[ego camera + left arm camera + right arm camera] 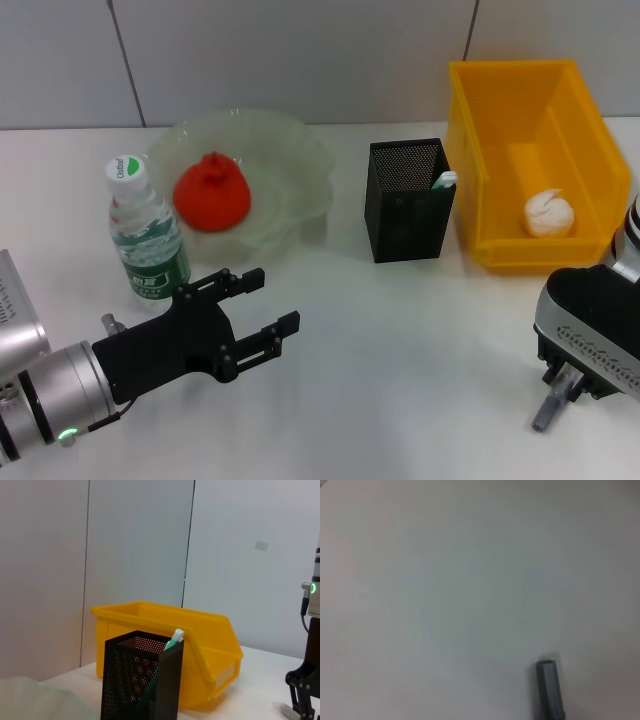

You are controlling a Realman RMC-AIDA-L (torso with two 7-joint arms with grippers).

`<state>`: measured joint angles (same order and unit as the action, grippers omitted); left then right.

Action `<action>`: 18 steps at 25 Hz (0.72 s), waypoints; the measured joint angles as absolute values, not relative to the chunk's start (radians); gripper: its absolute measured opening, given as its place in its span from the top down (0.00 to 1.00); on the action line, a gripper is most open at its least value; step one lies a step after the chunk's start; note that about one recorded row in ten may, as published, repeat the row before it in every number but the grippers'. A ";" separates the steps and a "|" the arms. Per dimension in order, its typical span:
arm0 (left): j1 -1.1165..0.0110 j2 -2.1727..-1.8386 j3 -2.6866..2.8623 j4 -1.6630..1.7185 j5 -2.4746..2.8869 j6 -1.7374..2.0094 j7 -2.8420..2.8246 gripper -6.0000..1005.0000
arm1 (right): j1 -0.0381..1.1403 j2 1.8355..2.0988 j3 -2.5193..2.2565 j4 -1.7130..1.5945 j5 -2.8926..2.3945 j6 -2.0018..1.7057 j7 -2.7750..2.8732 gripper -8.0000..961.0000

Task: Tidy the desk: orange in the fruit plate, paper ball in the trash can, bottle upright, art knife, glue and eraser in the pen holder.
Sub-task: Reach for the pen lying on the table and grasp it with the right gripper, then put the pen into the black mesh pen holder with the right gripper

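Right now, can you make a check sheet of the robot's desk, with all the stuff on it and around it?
Surface: white table, mostly bare.
Orange: orange lies in the fruit plate.
Paper ball: paper ball lies in the trash can.
Bottle: bottle stands upright beside the plate.
Pen holder: pen holder has a green-and-white item sticking out.
Grey tool: grey stick lies on the table under the right gripper.
Eraser: nothing seen.
Clutter: nothing seen.
Grippers: left gripper open, empty, near the bottle; right gripper over the grey stick.
Cables: nothing seen.
Surroundings: grey wall panels.
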<state>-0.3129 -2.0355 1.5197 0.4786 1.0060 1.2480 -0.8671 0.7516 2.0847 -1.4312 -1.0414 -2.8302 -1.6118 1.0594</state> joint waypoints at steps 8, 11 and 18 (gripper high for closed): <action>-0.312 -2.035 1.516 0.479 1.006 1.249 -0.867 0.31 | 0.750 2.085 -1.431 -1.038 -2.830 -1.611 1.046 0.76; -0.311 -2.035 1.513 0.479 1.006 1.251 -0.866 0.31 | 0.750 2.084 -1.431 -1.037 -2.830 -1.611 1.045 0.77; -0.309 -2.036 1.511 0.479 1.003 1.258 -0.868 0.31 | 0.750 2.082 -1.397 -1.066 -2.814 -1.610 1.044 0.84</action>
<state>-0.3086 -2.0355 1.5107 0.4786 1.0028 1.2578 -0.8678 0.7502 2.0825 -1.3965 -1.0658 -2.8142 -1.6096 1.0443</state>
